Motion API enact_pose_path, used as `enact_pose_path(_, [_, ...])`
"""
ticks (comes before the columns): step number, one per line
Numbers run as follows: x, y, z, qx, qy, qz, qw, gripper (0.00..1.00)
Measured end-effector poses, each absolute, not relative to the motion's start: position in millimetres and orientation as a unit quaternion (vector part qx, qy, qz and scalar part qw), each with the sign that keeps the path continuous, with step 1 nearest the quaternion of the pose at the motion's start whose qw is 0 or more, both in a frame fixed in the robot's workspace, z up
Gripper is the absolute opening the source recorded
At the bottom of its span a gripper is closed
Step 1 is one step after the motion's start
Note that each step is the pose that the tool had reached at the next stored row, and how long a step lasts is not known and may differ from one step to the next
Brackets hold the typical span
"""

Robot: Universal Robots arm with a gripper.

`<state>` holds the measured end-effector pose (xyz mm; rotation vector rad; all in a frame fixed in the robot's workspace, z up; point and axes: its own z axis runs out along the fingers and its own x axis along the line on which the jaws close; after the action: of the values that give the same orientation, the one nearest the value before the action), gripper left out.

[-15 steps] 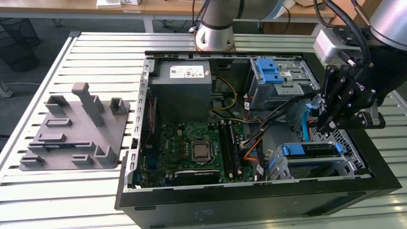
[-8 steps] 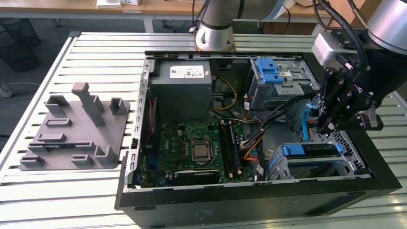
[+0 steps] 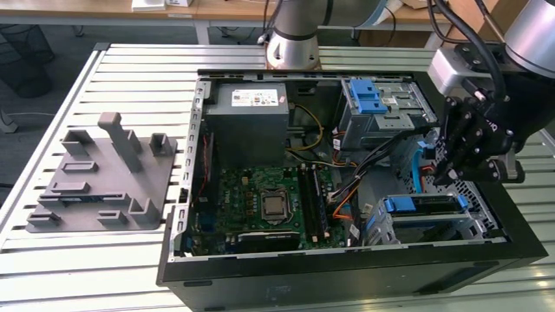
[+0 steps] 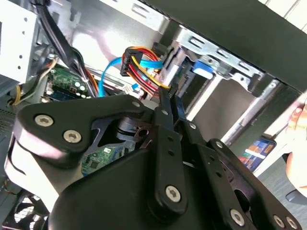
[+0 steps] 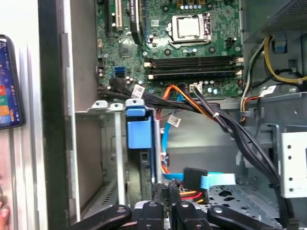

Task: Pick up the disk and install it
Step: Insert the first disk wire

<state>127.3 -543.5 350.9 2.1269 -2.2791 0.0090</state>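
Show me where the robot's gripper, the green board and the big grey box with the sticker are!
gripper (image 3: 453, 174): exterior view, between its fingertips.
green board (image 3: 269, 205): exterior view, beside the square chip.
grey box (image 3: 251, 120): exterior view, plain grey face below its sticker.

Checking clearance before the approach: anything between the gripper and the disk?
Yes. Loose cables, a blue ribbon and an orange-red bundle with a black connector, lie right at the gripper, beside the disk sitting in the drive cage.
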Motion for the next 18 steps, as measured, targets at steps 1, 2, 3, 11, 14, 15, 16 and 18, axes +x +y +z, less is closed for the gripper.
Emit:
enact_pose_path(1, [127.3,-547.0,350.8,0.682,-0.731,0.003,0.012,0.16])
enact_pose_path(2, [127.3,-550.4,350.5,0.682,-0.731,0.003,0.012,0.16])
enact_pose_path(3, [127.3,-553.5,350.1,0.682,-0.731,0.003,0.012,0.16])
enact_pose_path(11, [137.9,-558.0,345.0,0.682,-0.731,-0.004,0.02,0.16])
enact_pose_path(14, [137.8,-558.0,342.5,0.682,-0.731,-0.007,0.022,0.16])
enact_pose_path(15, [137.9,-558.0,341.8,0.682,-0.731,-0.007,0.023,0.16])
enact_pose_path(16, [137.9,-558.0,340.9,0.682,-0.731,-0.008,0.024,0.16])
enact_pose_path(18, [137.8,-558.0,340.4,0.682,-0.731,-0.008,0.024,0.16])
